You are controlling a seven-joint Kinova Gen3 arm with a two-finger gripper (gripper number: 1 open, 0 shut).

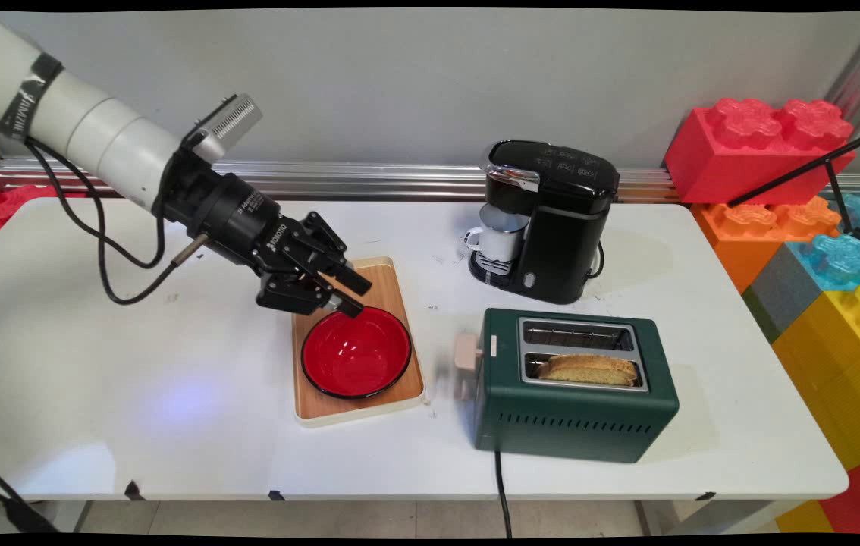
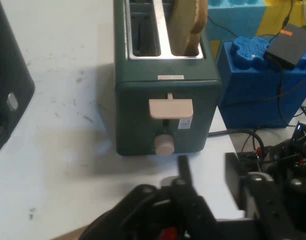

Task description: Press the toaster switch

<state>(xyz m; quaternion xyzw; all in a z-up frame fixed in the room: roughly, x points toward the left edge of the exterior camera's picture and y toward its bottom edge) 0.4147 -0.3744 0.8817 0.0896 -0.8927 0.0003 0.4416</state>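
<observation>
One slice of bread [image 1: 588, 368] sits in the toaster [image 1: 574, 394] as the claw [image 1: 352, 296], released and empty, hovers over a red bowl [image 1: 356, 353] on the desk [image 1: 172, 409].

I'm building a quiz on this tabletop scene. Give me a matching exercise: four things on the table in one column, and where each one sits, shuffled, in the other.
Things:
1. red bowl
2. slice of toast
3. white mug
4. green toaster

Places:
A. under the spout of the black coffee maker
B. on the wooden tray
C. in front of the coffee maker, near the table's front edge
D. in the toaster's nearer slot

Pairs: 1-B, 2-D, 3-A, 4-C
</observation>
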